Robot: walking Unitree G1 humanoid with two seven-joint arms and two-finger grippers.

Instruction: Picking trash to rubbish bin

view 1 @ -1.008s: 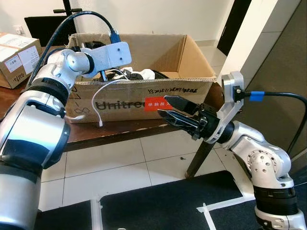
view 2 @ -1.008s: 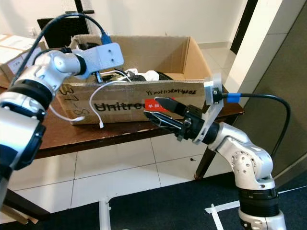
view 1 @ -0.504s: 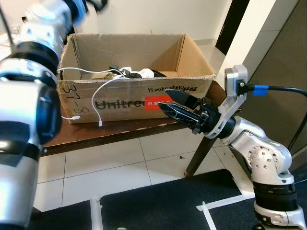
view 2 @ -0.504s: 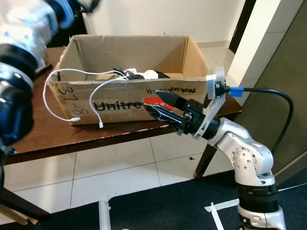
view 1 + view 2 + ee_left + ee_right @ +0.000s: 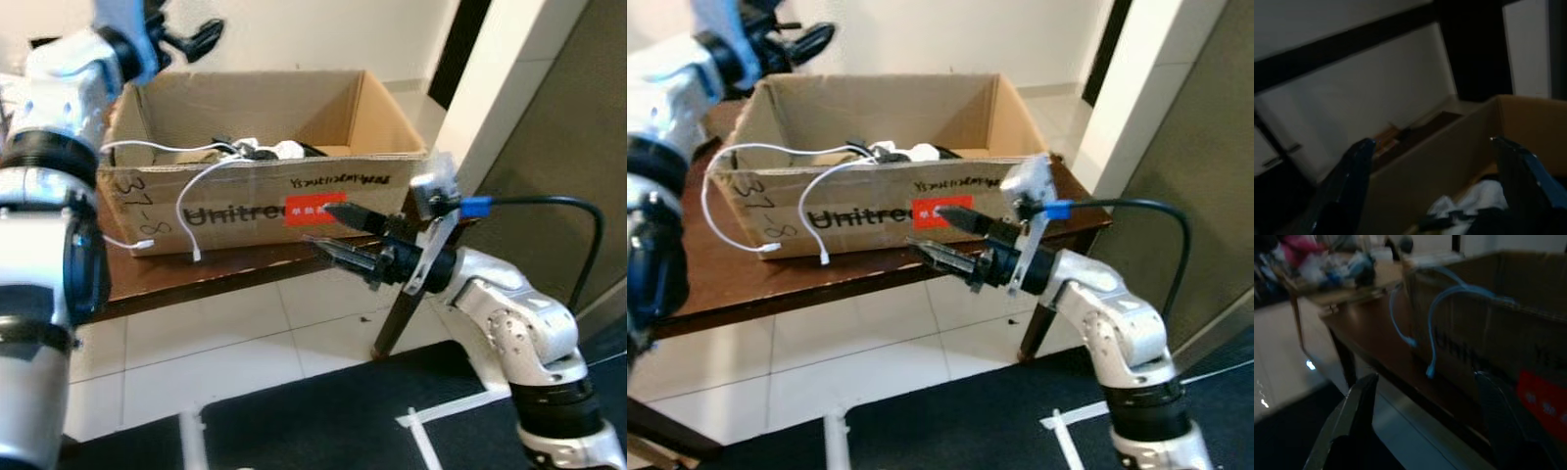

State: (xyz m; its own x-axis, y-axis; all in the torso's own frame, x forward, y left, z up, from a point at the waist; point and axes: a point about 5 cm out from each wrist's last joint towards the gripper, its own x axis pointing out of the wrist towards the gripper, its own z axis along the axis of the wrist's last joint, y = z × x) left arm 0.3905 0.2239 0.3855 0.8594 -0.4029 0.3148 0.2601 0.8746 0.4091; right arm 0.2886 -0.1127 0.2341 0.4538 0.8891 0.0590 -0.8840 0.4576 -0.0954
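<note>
Both head eyes look forward and down on the cardboard box (image 5: 265, 147) and tabletop (image 5: 245, 264). Left wrist view looks across it at the wall; right wrist view faces its front.

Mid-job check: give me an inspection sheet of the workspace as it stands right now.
Surface: dark wooden table, tiled floor below.
Job's things: open cardboard box on the table, white and black items inside; bin: nothing seen.
Clutter: pink, blue and white items on another table.
Grippers: left gripper raised at the box's far left corner, open, empty; right gripper before the box's front wall, open, empty.
Cables: white cables draped over the front wall.
Surroundings: white wall, dark doorway.
</note>
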